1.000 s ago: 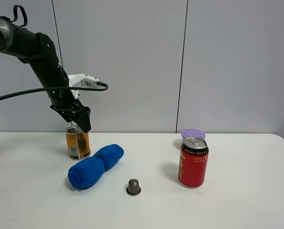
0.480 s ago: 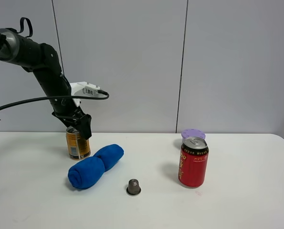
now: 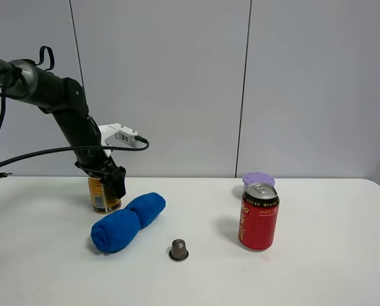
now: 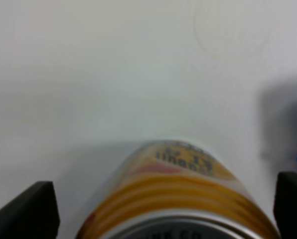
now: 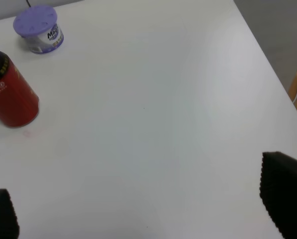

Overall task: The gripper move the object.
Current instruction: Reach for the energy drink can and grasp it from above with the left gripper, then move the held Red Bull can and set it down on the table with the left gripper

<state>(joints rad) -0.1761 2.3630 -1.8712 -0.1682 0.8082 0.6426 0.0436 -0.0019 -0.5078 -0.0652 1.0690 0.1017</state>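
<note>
Item: short gold-orange metal drink can (image 3: 103,198) with a silver top and a dark label band. It stands upright towards the rear left of the white table (image 3: 317,268), just beside one end of the blue rolled cloth (image 3: 127,221) and well apart from the taller red can (image 3: 259,217). Condition: no dents visible, and the print is too blurred in the left wrist view to read. Handler: black two-fingered left gripper (image 3: 115,183) on a dark grey arm, down over the can's top. Its fingers are spread with one on each side of the can, and no contact is apparent. Step judged in hand: seating for the grasp. Recommended: keep the can centred between the fingers, go lower so the pads meet the straight wall below the rim, close evenly, then lift straight up clear of the cloth. Smooth round metal may slip under an off-centre pinch. Black right gripper (image 5: 143,206): fingers wide apart above bare table, holding nothing.
</note>
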